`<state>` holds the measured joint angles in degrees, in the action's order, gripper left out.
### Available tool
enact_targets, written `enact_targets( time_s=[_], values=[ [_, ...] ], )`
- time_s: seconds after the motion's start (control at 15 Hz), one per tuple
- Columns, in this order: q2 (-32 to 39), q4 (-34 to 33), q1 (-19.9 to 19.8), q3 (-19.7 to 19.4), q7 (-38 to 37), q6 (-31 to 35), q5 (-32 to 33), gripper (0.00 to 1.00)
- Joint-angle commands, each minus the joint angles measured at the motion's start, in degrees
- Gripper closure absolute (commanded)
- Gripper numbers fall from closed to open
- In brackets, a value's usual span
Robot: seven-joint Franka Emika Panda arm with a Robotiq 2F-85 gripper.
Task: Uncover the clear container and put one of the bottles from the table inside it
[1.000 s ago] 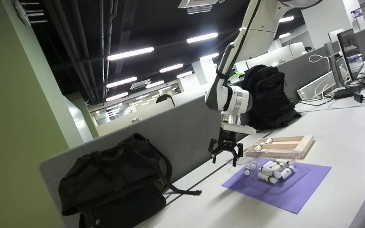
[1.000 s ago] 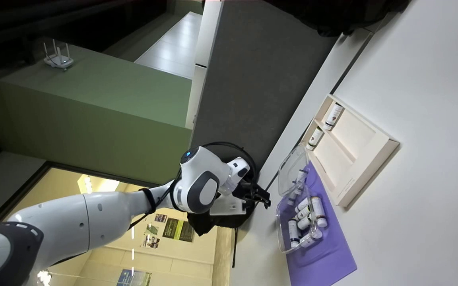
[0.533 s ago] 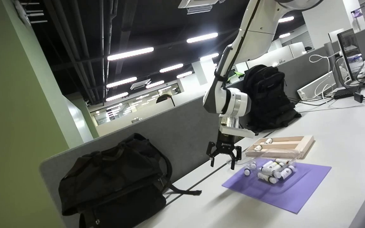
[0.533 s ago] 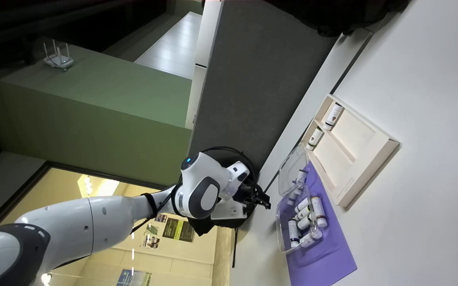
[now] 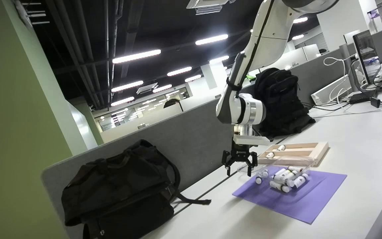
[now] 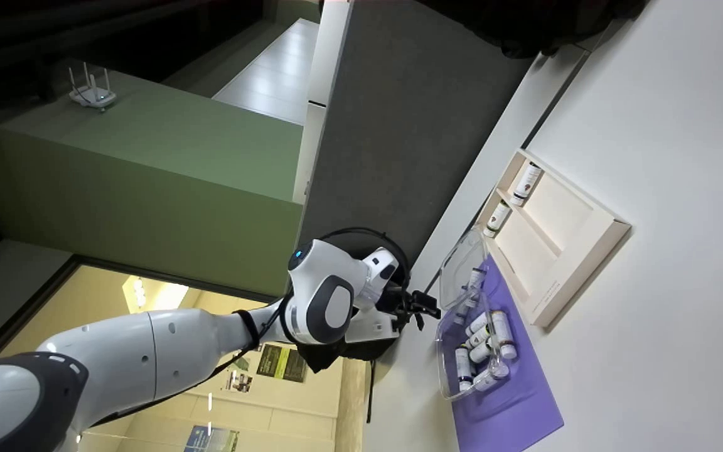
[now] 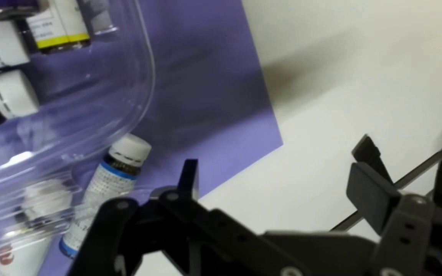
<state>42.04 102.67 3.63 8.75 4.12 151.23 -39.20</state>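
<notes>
Apparently uncovered, your clear rectangular plastic container point(image 7: 138, 92) has yet to receive the white-capped, blue-banded bottle point(image 7: 108, 182) outside; your black two-fingered hand point(image 5: 239, 173) hangs spread, empty.

My wrist view crops the clear container point(image 7: 138, 76) and bottles point(image 7: 12, 94) inside it at the top and left; my pincer point(image 7: 272, 172) runs off the bottom. In an exterior view the purple mat point(image 6: 512, 408) is cut off below, and I cannot read the tiny print on the pale tray point(image 6: 546, 295).
</notes>
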Motion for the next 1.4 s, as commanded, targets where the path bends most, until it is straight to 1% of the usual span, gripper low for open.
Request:
enact_targets(
  time_s=[0.0,0.33,0.73,0.87,1.0,1.33],
  values=[
    [-0.2,-0.07,0.91,-2.2,-7.62,-1.56,5.16,0.0],
    [0.04,-0.32,0.4,-3.15,-13.6,-3.98,10.26,0.0],
    [0.23,-0.54,0.76,-4.37,-18.43,-6.03,13.97,0.0],
    [0.57,-0.55,0.9,-4.59,-19.41,-5.17,14.53,0.0],
    [0.95,-0.17,1.06,-4.4,-19.94,-2.71,14.16,0.0],
    [1.38,1.01,3.02,-5.07,-25.49,0.91,13.95,0.0]
  ],
)
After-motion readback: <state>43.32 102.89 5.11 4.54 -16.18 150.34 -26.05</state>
